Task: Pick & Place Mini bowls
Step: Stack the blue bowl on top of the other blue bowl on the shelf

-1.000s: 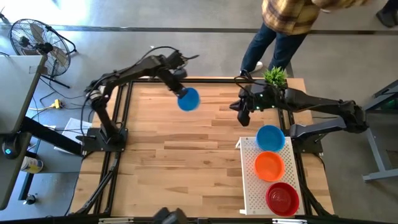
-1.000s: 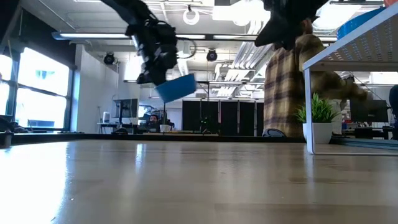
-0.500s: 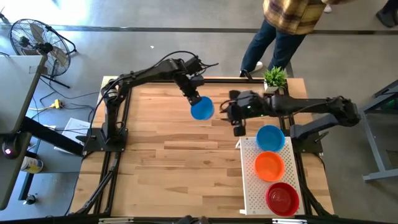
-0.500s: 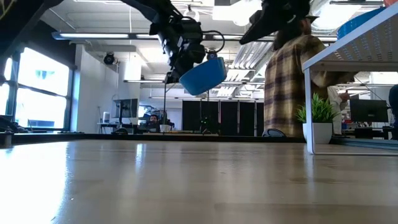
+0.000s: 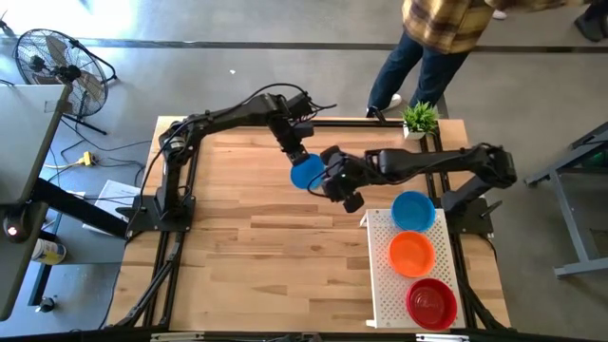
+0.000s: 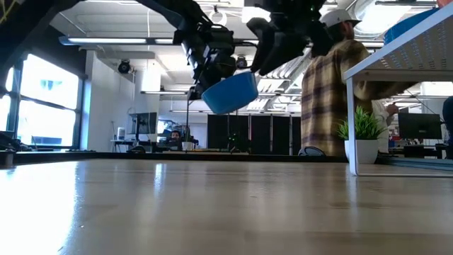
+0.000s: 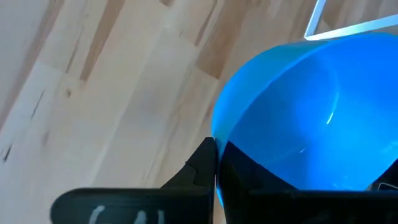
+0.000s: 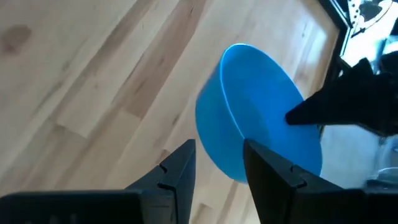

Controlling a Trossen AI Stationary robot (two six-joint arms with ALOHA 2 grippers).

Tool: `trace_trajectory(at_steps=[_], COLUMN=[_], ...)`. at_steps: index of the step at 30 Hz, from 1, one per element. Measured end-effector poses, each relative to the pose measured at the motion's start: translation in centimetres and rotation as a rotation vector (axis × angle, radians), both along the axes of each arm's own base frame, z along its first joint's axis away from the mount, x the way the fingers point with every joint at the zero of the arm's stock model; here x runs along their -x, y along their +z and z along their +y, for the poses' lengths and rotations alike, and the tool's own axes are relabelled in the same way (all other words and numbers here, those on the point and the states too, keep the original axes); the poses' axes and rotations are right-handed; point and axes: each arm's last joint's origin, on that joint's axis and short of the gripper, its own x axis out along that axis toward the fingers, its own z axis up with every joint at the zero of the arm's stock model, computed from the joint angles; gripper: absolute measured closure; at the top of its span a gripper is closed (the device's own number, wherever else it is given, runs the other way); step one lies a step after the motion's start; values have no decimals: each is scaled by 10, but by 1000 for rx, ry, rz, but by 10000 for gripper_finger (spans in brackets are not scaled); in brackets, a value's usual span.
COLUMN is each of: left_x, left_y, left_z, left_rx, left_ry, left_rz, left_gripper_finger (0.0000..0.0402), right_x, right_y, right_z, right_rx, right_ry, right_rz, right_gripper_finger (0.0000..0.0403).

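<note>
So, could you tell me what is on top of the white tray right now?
On the white tray sit three mini bowls in a row: a blue bowl, an orange bowl and a red bowl. Whether anything lies beneath them cannot be seen.

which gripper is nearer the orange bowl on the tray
Right. The right gripper hovers open beside the airborne blue bowl, just off the tray corner from the orange bowl; the left gripper holds that blue bowl farther away.

Blue mini bowl (image 5: 305, 172), held aloft; orange bowl (image 5: 411, 253), red bowl (image 5: 431, 301) (white tray (image 5: 387, 285)).
</note>
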Motion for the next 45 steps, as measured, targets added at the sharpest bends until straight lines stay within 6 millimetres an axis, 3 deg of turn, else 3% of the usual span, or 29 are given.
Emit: trace_trajectory(at_steps=[6, 15, 27, 33, 39, 45], left_x=[2, 2, -2, -3, -3, -3], left_y=[-2, -1, -1, -1, 0, 2], left_z=[-2, -3, -9, -11, -11, -11], left_rx=[-1, 17, 18, 22, 27, 32], left_ry=[2, -1, -26, -40, -52, -65], left_rz=[36, 33, 21, 12, 0, -24], left_gripper_finger=[401, 401, 401, 401, 400, 353], right_x=[-9, -14, -14, -14, -13, -13], right_y=[-8, -3, -13, -20, -21, -23], right_z=[1, 9, 6, 6, 6, 8], right_rx=[79, 164, 138, 145, 132, 75], right_ry=[52, 105, 122, 126, 135, 134], right_rz=[35, -20, 43, 81, 95, 100], right_gripper_finger=[279, 279, 280, 313, 373, 395])
